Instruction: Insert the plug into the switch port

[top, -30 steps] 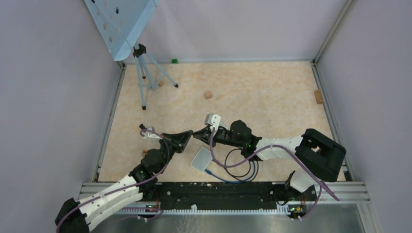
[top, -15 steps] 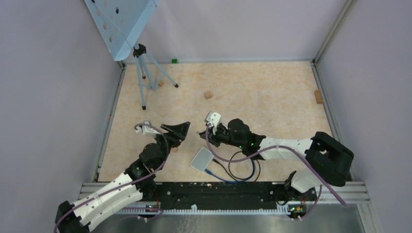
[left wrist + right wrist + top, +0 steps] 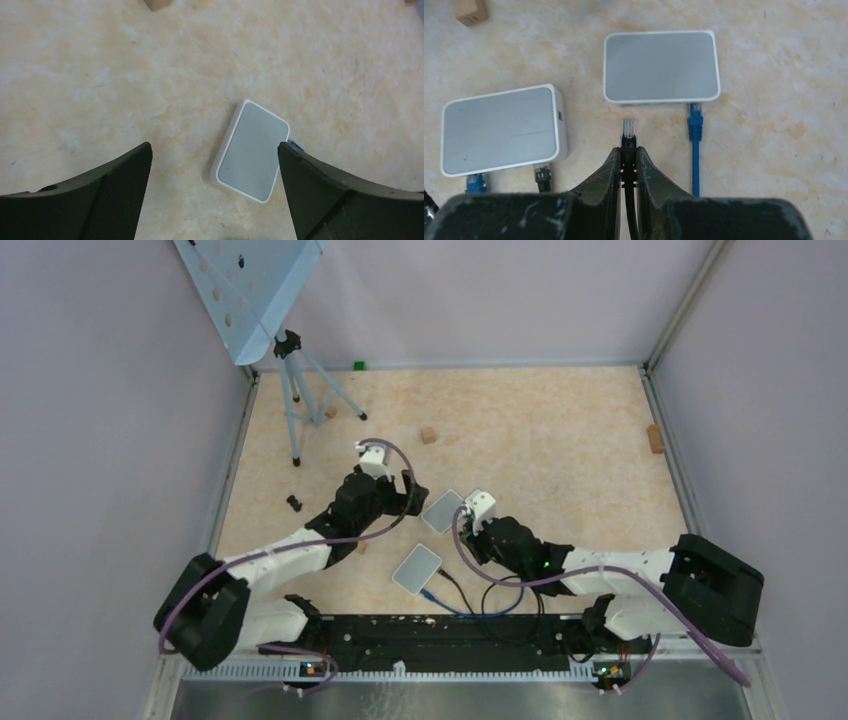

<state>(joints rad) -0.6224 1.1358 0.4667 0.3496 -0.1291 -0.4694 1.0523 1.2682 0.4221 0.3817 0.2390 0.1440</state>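
Observation:
Two white switches lie on the floor, one (image 3: 441, 511) at the middle and one (image 3: 416, 569) nearer the arms. My right gripper (image 3: 629, 148) is shut on a black cable just behind its clear plug (image 3: 629, 127). The plug points at the near edge of the far switch (image 3: 660, 66), a short gap away. A blue cable (image 3: 694, 130) is plugged into that edge, to the right. The other switch (image 3: 501, 129) on the left holds a blue plug and a black plug. My left gripper (image 3: 214, 145) hangs open above a switch (image 3: 251, 150), touching nothing.
A tripod (image 3: 300, 390) carrying a blue perforated panel stands at the back left. Small wooden blocks (image 3: 428, 435) (image 3: 655, 438) lie on the floor, another (image 3: 470, 11) near the switches. Black and blue cables loop (image 3: 490, 590) by the right arm. Walls enclose three sides.
My left arm has come down and its gripper has opened wide. The right gripper has drawn back to the right, and a second switch now shows at the middle.

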